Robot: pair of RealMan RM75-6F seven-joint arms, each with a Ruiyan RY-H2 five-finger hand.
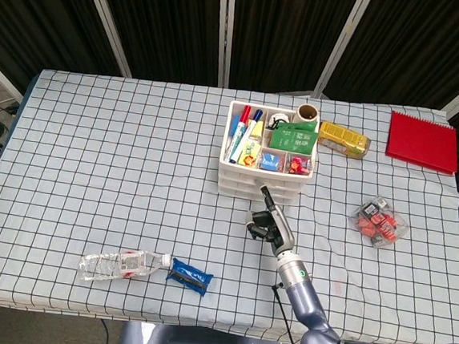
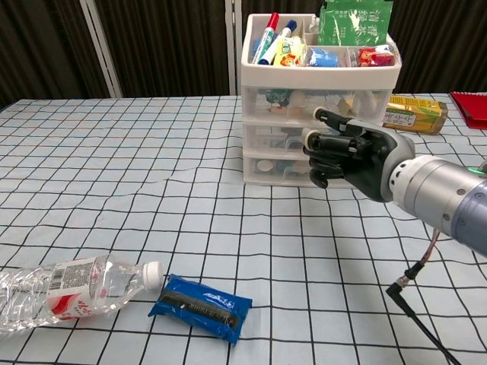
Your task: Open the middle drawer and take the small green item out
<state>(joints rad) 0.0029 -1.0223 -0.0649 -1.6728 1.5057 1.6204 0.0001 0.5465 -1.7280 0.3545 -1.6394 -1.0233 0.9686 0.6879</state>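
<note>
Head view: white drawer unit of three stacked drawers, open tray on top, standing on the checked desk. Right hand just before its front, index finger extended, other fingers curled, grasping nothing visible. One bottle, one blue packet, one red notebook.

Chest view: middle drawer closed, clear-fronted, contents blurred; green item indiscernible. Right hand at the drawer front, index finger extended, other fingers curled; contact unclear.

Water bottle, blue packet
</note>
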